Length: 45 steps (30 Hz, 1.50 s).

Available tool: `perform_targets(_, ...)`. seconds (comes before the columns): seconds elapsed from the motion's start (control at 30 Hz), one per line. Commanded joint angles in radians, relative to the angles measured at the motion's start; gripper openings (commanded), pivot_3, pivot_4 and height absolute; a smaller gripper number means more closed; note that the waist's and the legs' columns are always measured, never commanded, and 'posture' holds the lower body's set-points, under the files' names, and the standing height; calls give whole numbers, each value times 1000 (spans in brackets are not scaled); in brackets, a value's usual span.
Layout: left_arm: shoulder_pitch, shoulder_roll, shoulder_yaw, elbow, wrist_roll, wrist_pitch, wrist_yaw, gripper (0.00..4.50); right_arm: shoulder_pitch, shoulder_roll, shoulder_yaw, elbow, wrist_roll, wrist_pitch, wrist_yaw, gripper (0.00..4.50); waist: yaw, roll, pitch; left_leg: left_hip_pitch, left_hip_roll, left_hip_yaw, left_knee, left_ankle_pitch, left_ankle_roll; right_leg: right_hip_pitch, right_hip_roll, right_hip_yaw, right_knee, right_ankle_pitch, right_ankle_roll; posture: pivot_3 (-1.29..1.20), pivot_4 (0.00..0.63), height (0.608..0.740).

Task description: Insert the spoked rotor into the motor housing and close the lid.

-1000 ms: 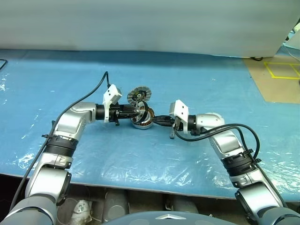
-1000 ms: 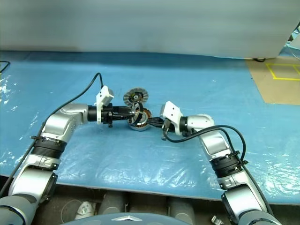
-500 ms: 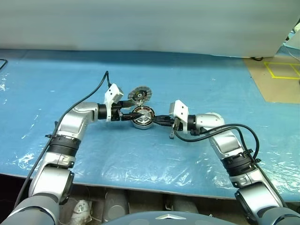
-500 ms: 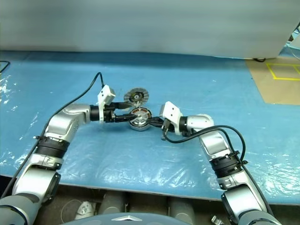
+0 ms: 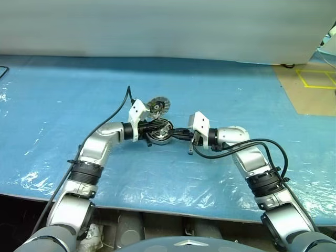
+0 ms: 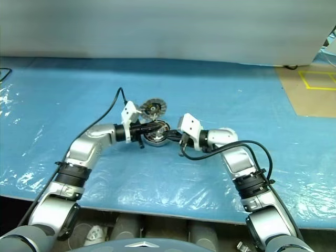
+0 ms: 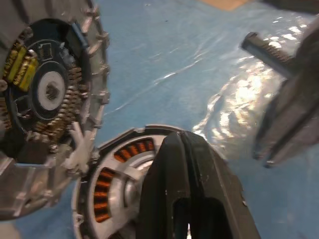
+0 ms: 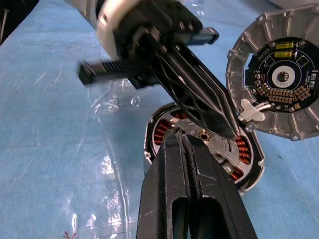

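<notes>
The motor housing point(image 5: 159, 133), a short cylinder with copper windings, sits on the blue sheet. The spoked rotor point(image 8: 212, 145) lies flat inside it, its silver spokes over the windings. The lid point(image 5: 156, 106), a finned silver disc with a dark centre, is just beyond the housing, its rim next to it. My left gripper point(image 5: 160, 126) is shut with nothing in it, its tips just above the rotor's hub. My right gripper point(image 5: 172, 134) is shut too, its tips at the housing's near rim point(image 8: 164, 149); whether they pinch the rim I cannot tell.
A blue plastic sheet point(image 5: 63, 100) covers the table, wrinkled and shiny toward the front edge. Off the sheet at the far right is a brown surface marked with yellow tape point(image 5: 315, 79). A black cable point(image 5: 113, 113) trails from my left wrist.
The left gripper let go of the rotor, which went from upright at its tips to flat in the housing. The fingers then shut and the hand moved right over the housing. The right arm stayed still.
</notes>
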Motion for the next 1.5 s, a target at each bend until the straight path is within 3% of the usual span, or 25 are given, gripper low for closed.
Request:
perform_targets(0.03, -5, -17, -27, 34, 57, -43, 51, 65, -16, 2, 0, -15, -6, -29, -8, 0, 1, 0, 0, 0, 0, 0, 0, 0, 0, 0, 0, 0, 0, 0, 0, 0, 150, 740)
perform_targets(0.13, 11, -12, -58, 33, 76, -24, 37, 65, -14, 2, -1, -16, -6, -31, -9, 0, 2, 0, 0, 1, 0, 0, 0, 0, 0, 1, 0, 0, 0, 0, 0, 0, 150, 740)
perform_targets(0.37, 49, -30, -11, -71, -45, -5, -59, 65, -15, 6, -3, -10, -10, -39, -13, 0, 1, 0, 0, 2, 0, 0, 0, 0, 0, 2, 0, 0, 0, 0, 0, 0, 150, 740)
perform_targets(0.53, 60, -29, 122, -246, -332, 213, -135, 65, -16, 8, -1, 10, -19, -58, -13, 0, 0, 0, 0, -1, 0, 0, 0, 0, 0, -1, 0, 0, 0, 0, 0, 0, 150, 740)
perform_targets(0.77, -52, -9, 311, -331, -545, 372, -42, 65, -19, 4, 8, 24, -22, -74, -14, 0, 4, -2, 2, 0, 0, 0, 0, 0, 0, -1, 0, 0, 0, 0, -1, 0, 150, 740)
perform_targets(0.97, -271, -17, 425, -125, -440, 125, 121, 65, -30, 5, 12, 35, -20, -82, -8, 0, 2, -3, 4, -1, -1, 0, 2, 0, 0, 1, 0, 0, -1, 0, 0, 0, 150, 740)
perform_targets(1.1, -350, 25, 353, 114, -242, -87, 153, 65, -22, 1, 4, 9, 7, -69, 12, 0, -3, -3, 4, 0, 0, -1, 1, 1, 1, 1, 1, -1, -1, 2, 3, 0, 150, 740)
perform_targets(1.3, -399, 20, 304, 459, -119, -321, 83, 65, 10, 10, -45, -57, 69, -53, -3, 0, 3, -5, 5, -3, -1, -2, 1, 2, 2, 1, 1, -1, -1, 3, 5, 0, 150, 740)
perform_targets(1.5, -469, -12, 320, 672, -128, -373, -34, 65, 85, -70, -99, -193, 196, 51, 81, 0, 18, -6, 6, -4, -1, -3, 1, 1, 2, 1, 0, -3, -1, 3, 5, 0, 150, 740)
